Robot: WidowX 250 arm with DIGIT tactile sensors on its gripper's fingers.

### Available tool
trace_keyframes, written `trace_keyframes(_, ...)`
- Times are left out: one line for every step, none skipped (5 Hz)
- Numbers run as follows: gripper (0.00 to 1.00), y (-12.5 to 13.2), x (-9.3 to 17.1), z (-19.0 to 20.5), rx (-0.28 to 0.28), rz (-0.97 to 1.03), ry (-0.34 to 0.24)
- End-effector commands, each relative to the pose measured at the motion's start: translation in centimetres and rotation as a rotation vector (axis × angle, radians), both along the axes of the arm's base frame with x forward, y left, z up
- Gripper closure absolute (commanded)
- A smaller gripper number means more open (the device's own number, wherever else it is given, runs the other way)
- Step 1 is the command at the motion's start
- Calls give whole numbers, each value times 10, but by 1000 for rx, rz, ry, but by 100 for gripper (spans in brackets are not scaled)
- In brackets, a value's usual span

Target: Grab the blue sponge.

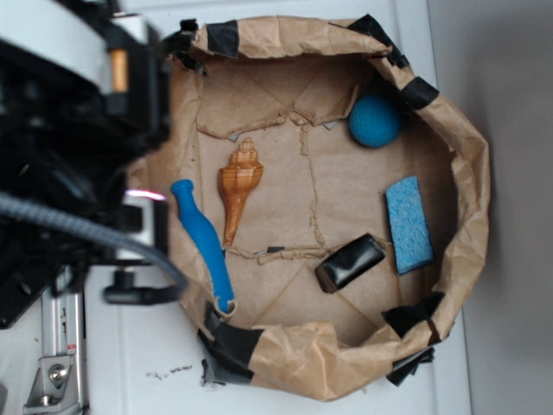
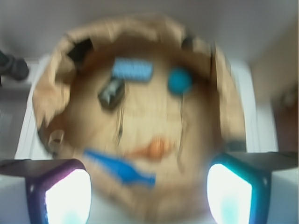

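Wrist view is blurred, but nearest to the camera the two fingers of the tool (image 2: 148, 186) stand spread wide apart, with nothing between them, high above a paper basket (image 2: 231, 116). Just beyond them lie the long blue bottle-shaped toy (image 2: 119, 169) and an orange shell (image 2: 154, 148). Further in, a black block (image 2: 111, 93) sits near the middle. At the far side lies the blue sponge (image 2: 132, 70), flat on the paper floor close to the far wall, with the round blue ball (image 2: 180, 80) beside it.

Exterior view shows the blue sponge (image 1: 408, 224) just beside the black block (image 1: 349, 263) and close to the basket wall (image 1: 473, 186). I judge that the risk is in this narrow place: a spread finger may land on the block or catch the paper wall. The tool may also go for the wrong blue thing.
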State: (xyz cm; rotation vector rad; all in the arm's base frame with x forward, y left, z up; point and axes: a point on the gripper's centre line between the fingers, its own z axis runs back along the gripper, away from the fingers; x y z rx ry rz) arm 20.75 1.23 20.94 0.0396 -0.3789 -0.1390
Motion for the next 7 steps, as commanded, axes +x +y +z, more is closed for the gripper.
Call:
trace_keyframes(0,-40,70,-38,327,-401,-119)
trace_keyframes(0,-41,80,-66,379,-494,-89)
trace_keyframes(0,-31,89,-91,361,-605,-38)
trace_keyframes(0,-19,95,-115,231,-700,11)
trace_keyframes(0,-19,101,-128,241,-774,45)
trace_keyframes(0,-36,110,-132,293,-827,39)
trace_keyframes(0,-52,116,-137,339,-872,39)
